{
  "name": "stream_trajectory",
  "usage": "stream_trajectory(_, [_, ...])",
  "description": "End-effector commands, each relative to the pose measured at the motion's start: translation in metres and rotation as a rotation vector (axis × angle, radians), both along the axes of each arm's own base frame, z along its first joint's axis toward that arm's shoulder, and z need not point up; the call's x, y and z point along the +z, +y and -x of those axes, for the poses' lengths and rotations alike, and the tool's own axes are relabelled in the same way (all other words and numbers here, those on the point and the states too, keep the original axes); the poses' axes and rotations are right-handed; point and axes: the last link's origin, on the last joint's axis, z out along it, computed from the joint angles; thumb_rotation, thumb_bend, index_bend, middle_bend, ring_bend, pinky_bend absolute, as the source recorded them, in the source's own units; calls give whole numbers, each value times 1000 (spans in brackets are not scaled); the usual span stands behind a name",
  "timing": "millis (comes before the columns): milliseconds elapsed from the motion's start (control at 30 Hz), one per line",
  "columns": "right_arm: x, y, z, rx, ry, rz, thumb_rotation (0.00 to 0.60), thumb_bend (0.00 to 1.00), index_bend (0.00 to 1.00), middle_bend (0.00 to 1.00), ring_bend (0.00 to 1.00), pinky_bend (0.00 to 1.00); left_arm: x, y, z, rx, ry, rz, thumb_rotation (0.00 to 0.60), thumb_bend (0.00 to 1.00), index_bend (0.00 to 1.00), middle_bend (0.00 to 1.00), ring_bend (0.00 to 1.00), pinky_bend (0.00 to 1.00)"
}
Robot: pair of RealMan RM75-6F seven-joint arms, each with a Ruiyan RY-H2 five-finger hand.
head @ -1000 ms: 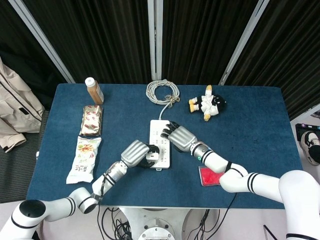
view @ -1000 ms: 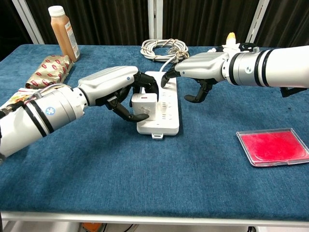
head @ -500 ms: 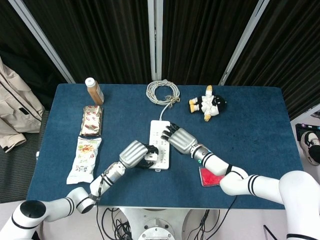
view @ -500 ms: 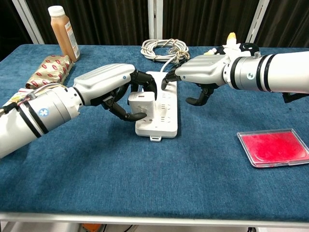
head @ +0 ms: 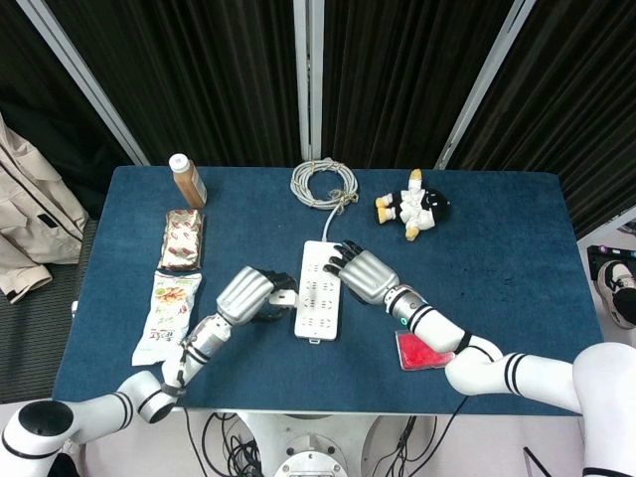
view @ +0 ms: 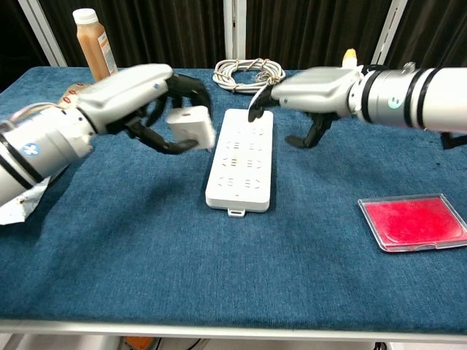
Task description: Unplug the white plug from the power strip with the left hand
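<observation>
While my left hand (view: 135, 102) grips the white plug (view: 191, 125) clear of the power strip (view: 241, 166), the job looks all but done to me; the plug hangs in the air just to the strip's left side, tilted, and no longer touching it. Nearest to me on the blue table (view: 219, 270) lies a red tray (view: 413, 222) off to my right, well apart from the work; beyond it the strip lies lengthwise, its sockets bare as far as I can see. My right hand (view: 310, 91) is lifting away above the far end of the strip, holding nothing, fingers apart, no longer pinning it.

I judge the plug to be light, hard and stiff, a smooth plastic block that could slip if pinched by its edges; the flat side faces are the place to take it, thumb on one and fingers on the other, which is roughly how I have it now. It is a small squarish white cube with rounded corners, somewhat blurred in the chest view; I cannot make out its prongs, nor any cable on it.

To my left lie two snack packets (head: 171, 316); further back a brown bottle (view: 95, 40) with a white cap stands upright. Behind the strip a coiled white cable (view: 248, 73) rests near the table's back edge; a plush toy (head: 412, 207) lies to its right.
</observation>
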Motion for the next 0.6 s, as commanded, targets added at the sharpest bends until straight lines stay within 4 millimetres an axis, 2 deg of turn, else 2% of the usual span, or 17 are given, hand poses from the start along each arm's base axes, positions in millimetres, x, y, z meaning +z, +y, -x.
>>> stream_trajectory(33, [26,1,2,1,-60,53,600,418,194,183,0,0,9,4,20,70,38,-26,600,488,517,594,476,612])
stream_trajectory(133, [48,4,8,-4,-91,94,600,418,194,183,0,0,12,5,32,123,105,-15,600,366,318,408,283,384])
stream_trajectory(233, [67,9,16,-18,-116,127,600,418,194,180,0,0,17,4,33,152,141,-25,600,242,188,252,129,220])
stream_trajectory(367, [91,19,30,-41,-145,165,600,419,192,177,0,0,30,0,33,166,143,-53,600,210,173,225,106,176])
stream_trajectory(433, [103,26,40,-62,-158,183,600,418,180,171,0,0,44,-2,38,176,136,-84,600,207,173,225,106,163])
stream_trajectory(533, [121,39,61,-102,-172,217,600,418,137,156,0,0,76,-6,54,219,118,-148,600,205,173,225,106,163])
stream_trajectory(600, [133,50,78,-138,-181,244,600,412,90,139,0,0,104,-12,73,270,124,-210,600,204,173,225,106,163])
